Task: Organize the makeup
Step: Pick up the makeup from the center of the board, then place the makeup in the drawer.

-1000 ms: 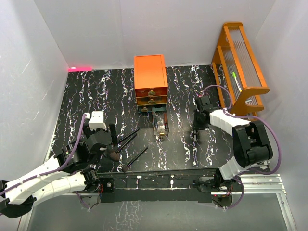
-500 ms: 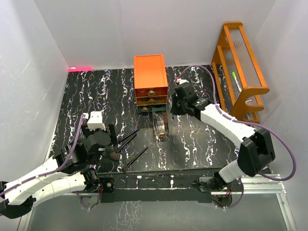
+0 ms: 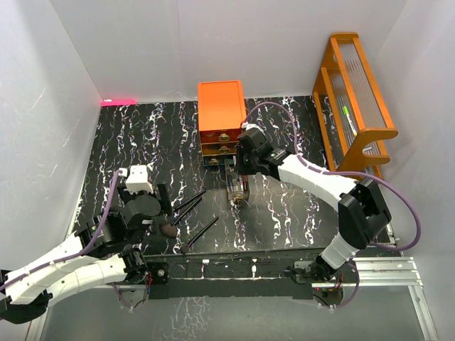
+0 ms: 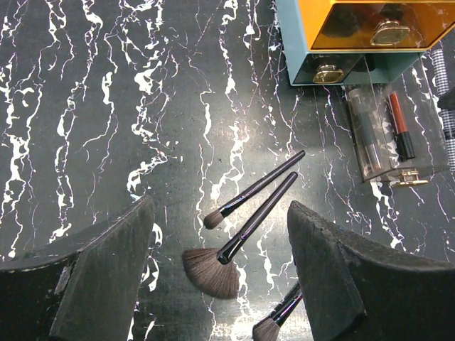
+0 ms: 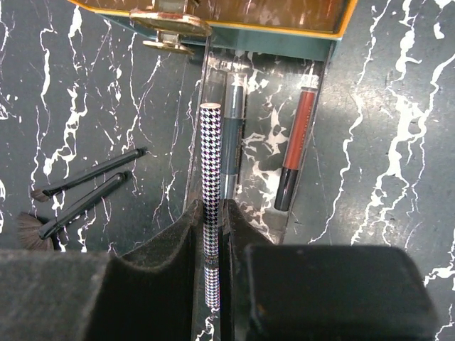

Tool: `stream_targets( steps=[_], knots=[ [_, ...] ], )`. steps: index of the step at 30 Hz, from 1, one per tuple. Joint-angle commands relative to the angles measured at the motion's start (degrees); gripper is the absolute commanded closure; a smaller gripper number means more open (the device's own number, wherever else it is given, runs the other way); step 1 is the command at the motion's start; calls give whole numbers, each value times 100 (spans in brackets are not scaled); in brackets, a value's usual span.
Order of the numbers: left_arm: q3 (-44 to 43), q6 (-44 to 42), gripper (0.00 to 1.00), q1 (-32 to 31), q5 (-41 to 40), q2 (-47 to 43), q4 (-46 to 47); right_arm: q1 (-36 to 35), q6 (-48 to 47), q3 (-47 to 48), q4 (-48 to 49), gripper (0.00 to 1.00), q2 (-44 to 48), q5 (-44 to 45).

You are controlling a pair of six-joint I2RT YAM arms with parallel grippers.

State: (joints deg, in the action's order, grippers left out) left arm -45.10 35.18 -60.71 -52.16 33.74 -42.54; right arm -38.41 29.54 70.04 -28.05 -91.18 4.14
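My right gripper (image 5: 211,227) is shut on a slim black-and-white houndstooth tube (image 5: 211,163), held lengthwise over the clear pulled-out drawer (image 5: 259,163). In the drawer lie a dark tube (image 5: 234,142) and a red-orange tube (image 5: 295,149). From above, the right gripper (image 3: 241,169) hovers just in front of the orange drawer chest (image 3: 222,114). The left gripper (image 4: 220,270) is open above the table with nothing in it. Below its fingers lie a fan brush (image 4: 245,231), a small brush (image 4: 256,186) and a third brush (image 4: 274,323).
The orange wooden rack (image 3: 355,99) stands at the back right against the wall. The clear drawer (image 3: 238,186) juts out from the chest toward the middle of the black marbled table (image 3: 128,135). White walls close in both sides.
The right arm has swung left from near the rack to over the clear drawer, carrying the houndstooth tube. The left arm has barely moved.
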Motion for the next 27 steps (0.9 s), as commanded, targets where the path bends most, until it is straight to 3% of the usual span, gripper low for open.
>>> stream_targets(
  steps=[1,13,27],
  knots=[
    [-133,24,26,-2,-223,-39,-114,-85,139,186,495,92,-87,221],
    [-132,9,26,-2,-215,-29,-105,-89,158,-23,940,92,-320,1192],
    [-130,-2,26,-2,-237,8,-106,-87,226,-162,1040,92,-727,1097]
  ],
)
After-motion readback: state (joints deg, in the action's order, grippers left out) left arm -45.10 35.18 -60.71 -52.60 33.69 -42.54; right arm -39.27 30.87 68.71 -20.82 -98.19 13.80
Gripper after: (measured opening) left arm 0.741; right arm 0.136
